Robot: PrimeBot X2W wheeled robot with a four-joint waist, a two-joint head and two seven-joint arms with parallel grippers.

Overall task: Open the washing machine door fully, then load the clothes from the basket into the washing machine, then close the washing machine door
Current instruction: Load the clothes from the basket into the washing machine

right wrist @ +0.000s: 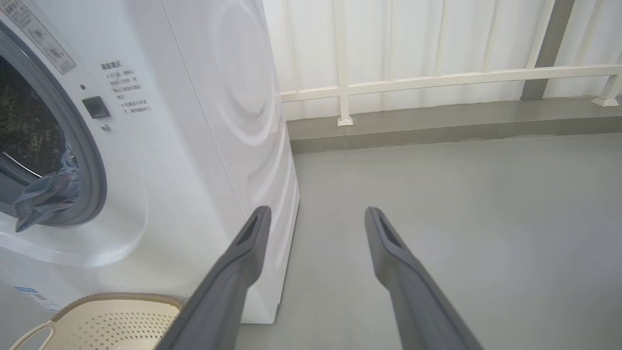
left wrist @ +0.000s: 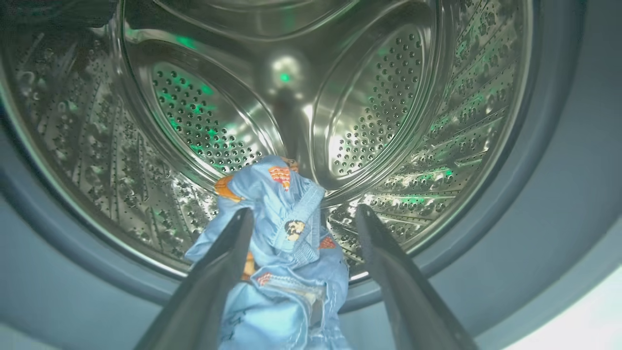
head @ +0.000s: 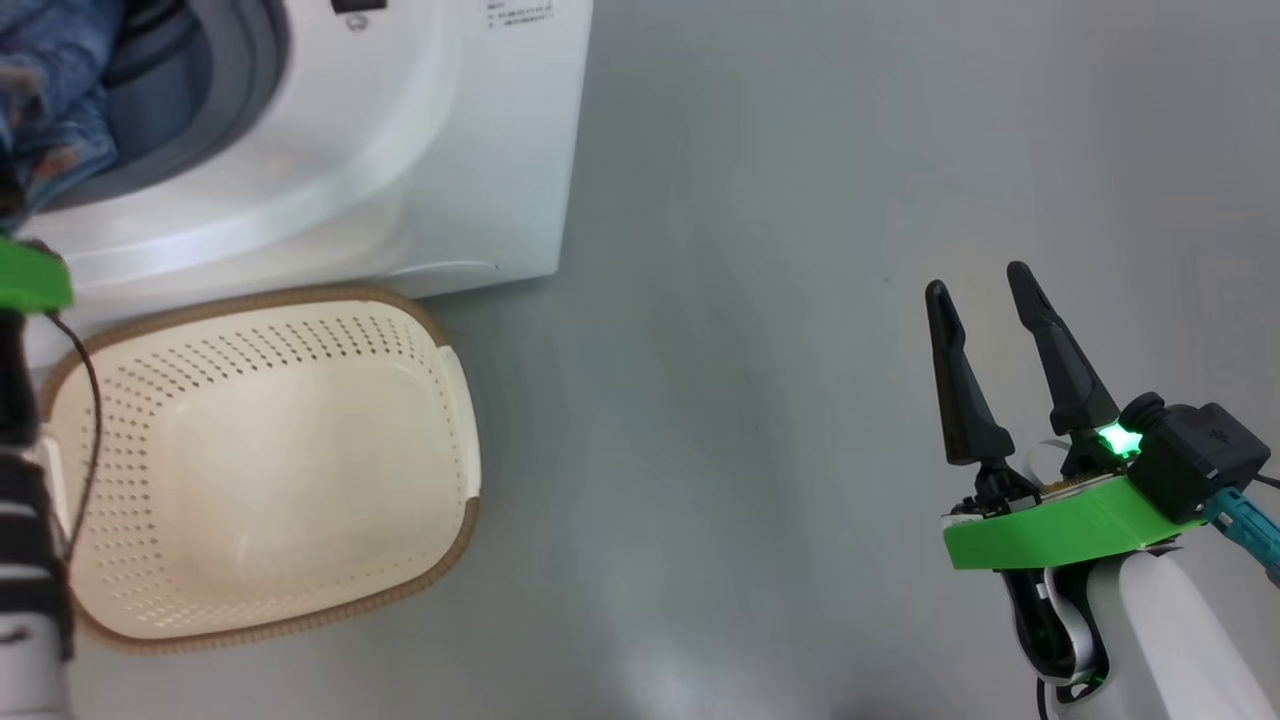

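The washing machine (head: 420, 150) stands open at the upper left of the head view; its door is out of view. Light blue clothes (left wrist: 286, 253) with orange prints lie over the grey seal at the mouth of the steel drum (left wrist: 204, 121), and they also show at the opening's edge (right wrist: 46, 197). My left gripper (left wrist: 303, 214) is at the drum mouth, open, its fingers wide on either side of the clothes. The cream basket (head: 440, 400) sits on the floor before the machine with nothing visible in it. My right gripper (head: 978, 282) hangs open over bare floor at the right.
My left arm's green wrist mount (head: 30, 275) and a cable cross the basket's left side. Grey floor (head: 760, 400) stretches to the right of the machine. A white railing (right wrist: 437, 80) and a low kerb run along the far wall.
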